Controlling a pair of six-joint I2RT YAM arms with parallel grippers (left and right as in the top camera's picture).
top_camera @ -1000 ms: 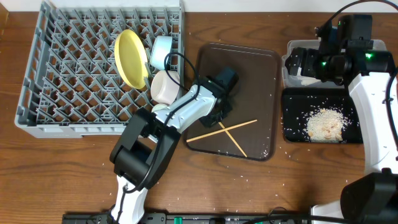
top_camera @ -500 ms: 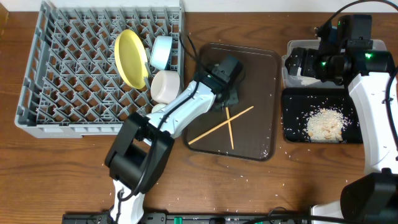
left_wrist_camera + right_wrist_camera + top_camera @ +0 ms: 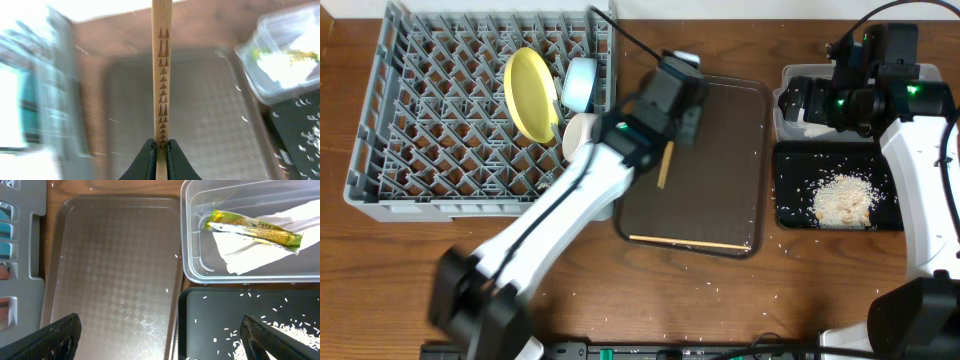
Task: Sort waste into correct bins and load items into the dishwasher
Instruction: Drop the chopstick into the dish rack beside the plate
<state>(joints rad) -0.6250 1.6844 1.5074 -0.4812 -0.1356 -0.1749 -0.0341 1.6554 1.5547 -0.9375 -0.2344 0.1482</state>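
Observation:
My left gripper (image 3: 672, 128) is shut on one wooden chopstick (image 3: 663, 170) and holds it above the brown tray (image 3: 730, 130). In the left wrist view the chopstick (image 3: 162, 75) runs straight up from the jaws (image 3: 161, 146). The second chopstick (image 3: 690, 243) lies along the tray's front edge. The yellow plate (image 3: 528, 95), light blue bowl (image 3: 580, 85) and white bowl (image 3: 582, 135) stand in the grey rack (image 3: 420, 110). My right gripper (image 3: 162, 330) is open and empty above the clear tub (image 3: 187, 255), which holds the wrapper (image 3: 255, 227) and napkin (image 3: 250, 255). The small cup is hidden.
The black tray (image 3: 790, 200) holds a pile of rice scraps (image 3: 842, 198) at the right. A few rice grains lie on the wooden table (image 3: 420, 270) near the front. The left arm stretches diagonally across the rack's right front corner.
My left gripper has lifted one chopstick off the brown tray and swung toward the tray's far left. The other chopstick has shifted to the tray's front edge. The right arm has not moved.

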